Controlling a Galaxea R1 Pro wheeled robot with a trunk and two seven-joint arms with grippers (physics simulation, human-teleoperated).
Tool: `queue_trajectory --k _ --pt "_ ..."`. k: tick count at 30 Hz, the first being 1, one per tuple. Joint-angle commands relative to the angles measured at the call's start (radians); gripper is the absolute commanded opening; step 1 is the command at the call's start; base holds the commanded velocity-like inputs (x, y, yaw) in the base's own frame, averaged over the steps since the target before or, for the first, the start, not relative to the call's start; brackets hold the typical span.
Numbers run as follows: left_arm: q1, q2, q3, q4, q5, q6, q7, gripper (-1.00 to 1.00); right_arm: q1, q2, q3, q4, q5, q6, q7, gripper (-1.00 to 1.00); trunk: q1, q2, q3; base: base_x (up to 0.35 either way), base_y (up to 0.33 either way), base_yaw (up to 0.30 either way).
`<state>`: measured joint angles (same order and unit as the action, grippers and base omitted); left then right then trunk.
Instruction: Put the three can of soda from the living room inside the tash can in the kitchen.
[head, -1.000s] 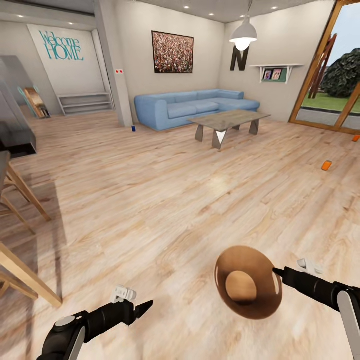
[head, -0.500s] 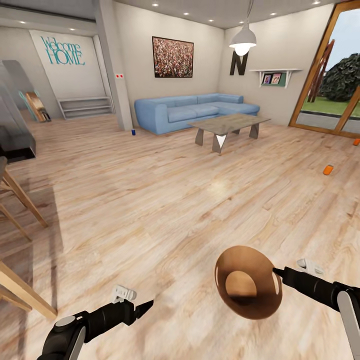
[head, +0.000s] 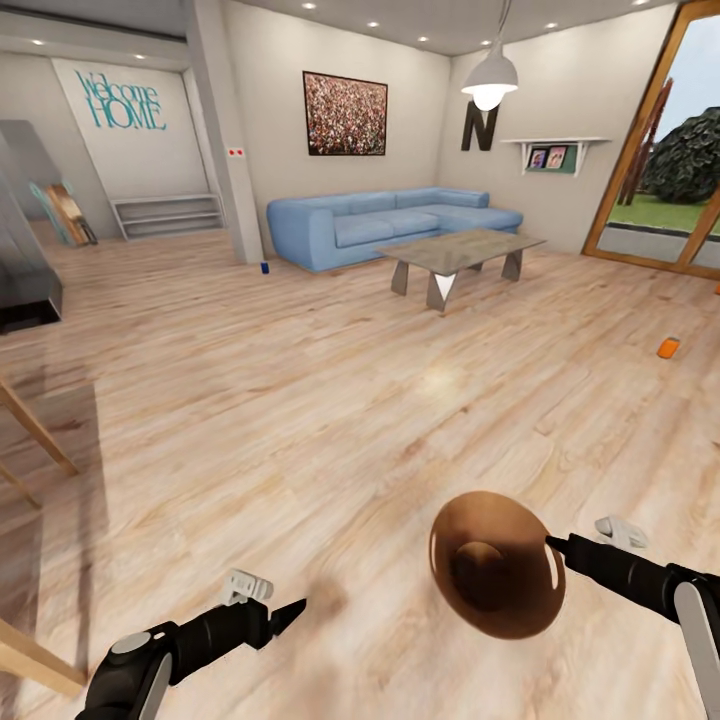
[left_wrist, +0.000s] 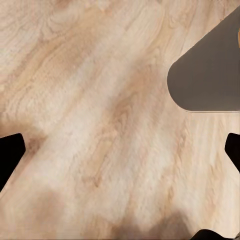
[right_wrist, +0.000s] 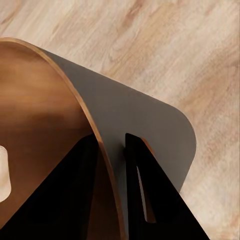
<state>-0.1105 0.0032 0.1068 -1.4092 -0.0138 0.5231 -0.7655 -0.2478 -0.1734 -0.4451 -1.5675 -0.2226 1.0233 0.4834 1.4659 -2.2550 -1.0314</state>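
My right gripper (head: 552, 545) is shut on the rim of the tash can (head: 495, 565), which hangs tilted above the floor with its brown inside facing the head camera. In the right wrist view one finger lies inside the rim and one outside the grey wall (right_wrist: 145, 115). My left gripper (head: 297, 609) is open and empty low over the wood floor, and the can's grey side (left_wrist: 207, 75) appears beyond it. A blue can of soda (head: 265, 266) stands by the pillar near the sofa. An orange can of soda (head: 668, 347) lies on the floor at the far right.
A blue sofa (head: 390, 222) and a low coffee table (head: 460, 252) stand ahead in the living room. Wooden furniture legs (head: 35, 435) lie at the left, with a dark unit (head: 25, 295) behind. Wood-framed glass doors (head: 650, 150) are at the right.
The whole view has shifted as the robot rolls forward: the wooden legs at the left slide out of frame and the orange can drifts right and down. Both arms and the bin hold their pose.
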Motion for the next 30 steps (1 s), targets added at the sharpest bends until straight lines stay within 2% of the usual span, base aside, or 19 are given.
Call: queue_trajectory --k 1,3,8,19,22,30 --pt "0.0 0.0 0.0 0.0 0.0 0.0 0.0 1.0 0.0 0.0 0.0 -0.001 -0.032 0.006 0.001 -1.0 0.0 0.0 0.0 0.338 0.0 0.0" --pt "0.0 -0.001 -0.001 0.001 0.001 0.0 0.001 1.0 -0.001 0.0 -0.005 -0.001 -0.032 0.006 0.001 -1.0 0.0 0.0 0.0 0.338 0.0 0.0" --pt "0.0 -0.004 -0.001 0.001 0.002 0.0 0.002 1.0 0.0 -0.001 -0.055 -0.001 -0.033 0.006 0.001 -1.0 0.0 0.0 0.0 0.338 0.0 0.0" --pt "0.0 -0.002 -0.001 0.001 0.001 0.0 0.001 1.0 0.001 -0.002 -0.056 0.0 -0.034 -0.002 0.003 -1.0 0.0 0.0 0.0 0.338 0.0 0.0" --pt "0.0 -0.002 -0.001 0.001 0.002 0.0 0.001 1.0 0.0 -0.015 -0.055 0.0 -0.034 0.004 0.004 -1.0 0.0 0.0 0.0 0.338 0.0 0.0" --pt "0.0 -0.002 -0.001 0.001 0.002 0.0 0.002 1.0 0.001 -0.019 -0.048 0.0 -0.032 0.006 0.006 -1.0 0.0 0.0 0.0 0.338 0.0 0.0"
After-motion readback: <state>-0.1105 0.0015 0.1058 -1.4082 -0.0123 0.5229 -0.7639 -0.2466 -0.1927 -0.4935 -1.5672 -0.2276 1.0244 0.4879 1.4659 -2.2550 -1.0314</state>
